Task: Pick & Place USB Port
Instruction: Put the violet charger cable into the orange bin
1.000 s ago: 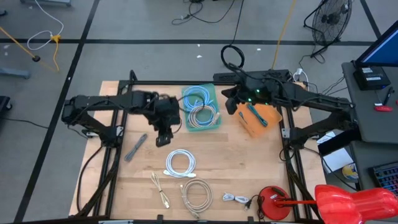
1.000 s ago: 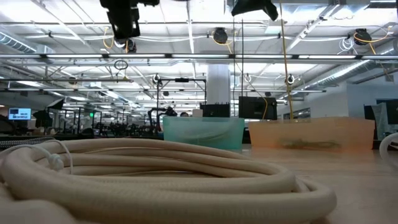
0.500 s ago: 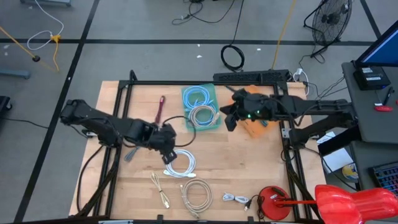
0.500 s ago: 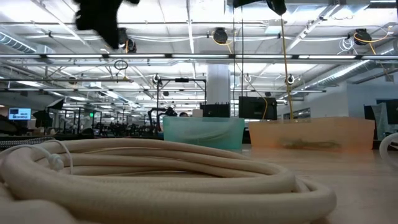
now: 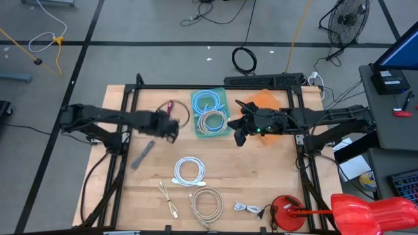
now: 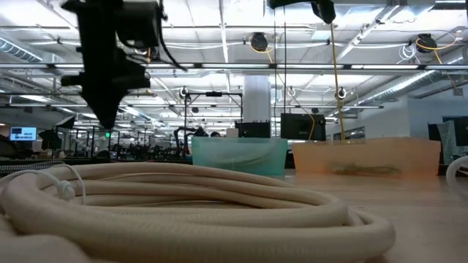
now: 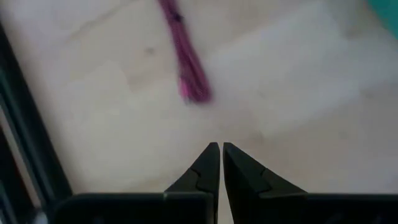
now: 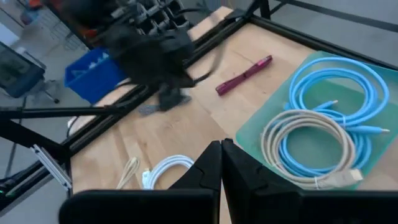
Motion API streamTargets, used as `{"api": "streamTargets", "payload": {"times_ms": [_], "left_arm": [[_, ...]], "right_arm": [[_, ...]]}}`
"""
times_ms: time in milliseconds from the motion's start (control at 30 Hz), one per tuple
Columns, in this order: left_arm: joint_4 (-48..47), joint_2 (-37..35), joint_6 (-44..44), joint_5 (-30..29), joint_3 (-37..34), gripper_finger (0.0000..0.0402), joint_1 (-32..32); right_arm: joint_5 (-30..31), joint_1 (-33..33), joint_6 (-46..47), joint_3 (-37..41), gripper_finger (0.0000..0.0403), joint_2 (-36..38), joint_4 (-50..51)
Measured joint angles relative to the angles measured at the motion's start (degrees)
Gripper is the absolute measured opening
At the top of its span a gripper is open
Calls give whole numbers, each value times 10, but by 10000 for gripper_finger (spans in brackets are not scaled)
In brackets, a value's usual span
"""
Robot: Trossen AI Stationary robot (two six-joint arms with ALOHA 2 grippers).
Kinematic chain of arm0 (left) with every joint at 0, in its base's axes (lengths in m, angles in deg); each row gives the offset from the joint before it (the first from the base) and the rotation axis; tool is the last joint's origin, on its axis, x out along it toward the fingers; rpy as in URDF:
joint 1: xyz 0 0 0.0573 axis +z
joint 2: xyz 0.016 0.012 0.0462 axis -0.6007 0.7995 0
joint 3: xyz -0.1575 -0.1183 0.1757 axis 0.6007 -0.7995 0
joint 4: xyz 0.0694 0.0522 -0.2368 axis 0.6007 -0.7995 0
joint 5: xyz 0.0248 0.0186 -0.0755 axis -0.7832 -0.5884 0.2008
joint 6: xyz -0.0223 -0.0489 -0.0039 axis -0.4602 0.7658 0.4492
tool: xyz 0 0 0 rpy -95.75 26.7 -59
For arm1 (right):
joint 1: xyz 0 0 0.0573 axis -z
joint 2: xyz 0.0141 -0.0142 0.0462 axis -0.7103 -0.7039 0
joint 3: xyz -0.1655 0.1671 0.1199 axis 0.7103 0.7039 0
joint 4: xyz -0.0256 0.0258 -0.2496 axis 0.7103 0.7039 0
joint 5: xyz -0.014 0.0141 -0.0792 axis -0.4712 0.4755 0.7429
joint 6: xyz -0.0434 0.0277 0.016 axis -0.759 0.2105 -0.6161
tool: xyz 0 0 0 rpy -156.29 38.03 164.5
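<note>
Several coiled USB cables lie about. A blue one (image 5: pixel 205 101) and a beige one (image 5: pixel 212 121) rest in the teal tray (image 5: pixel 223 98). A white coil (image 5: pixel 189 171) and a larger beige coil (image 5: pixel 207 203) lie on the wooden table. My left gripper (image 5: pixel 170 129) points steeply down, shut and with nothing in it, just on the near side of a magenta bundled cable (image 7: pixel 186 68). My right gripper (image 5: pixel 239 135) hovers shut between the teal tray and the orange tray (image 5: pixel 266 99), also with nothing in it (image 8: pixel 221 146).
A grey bundled cable (image 5: pixel 142 155), a thin beige cable (image 5: pixel 168 199) and a small white cable (image 5: pixel 248 209) lie on the near half of the table. A red object (image 5: pixel 287 212) sits at the near right corner. Black frame rails (image 5: pixel 124 111) border the table.
My left gripper has swung toward the near edge over the white coil, then back toward the far side. It has come down low beside the magenta cable while rolling about its own axis. My right gripper has shifted from beside the orange tray toward the near edge.
</note>
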Motion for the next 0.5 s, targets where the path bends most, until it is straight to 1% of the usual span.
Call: {"api": "streamTargets", "payload": {"times_ms": [100,200,267,333,433,500], "left_arm": [[36,2,-94,21,-2,28,87],[98,5,-171,73,-1,51,165],[135,5,-195,105,-1,82,205],[156,6,-202,122,-1,119,238],[169,22,-228,138,-1,169,270],[177,34,-248,144,-1,195,282]], "right_arm": [[0,-1,0,1,0,0,-1],[0,-1,-1,1,0,0,-1],[0,-1,-2,1,0,0,-1],[0,-1,-3,1,0,0,-1],[1,-1,-4,1,0,0,-1],[13,-1,-4,1,0,0,-1]]}}
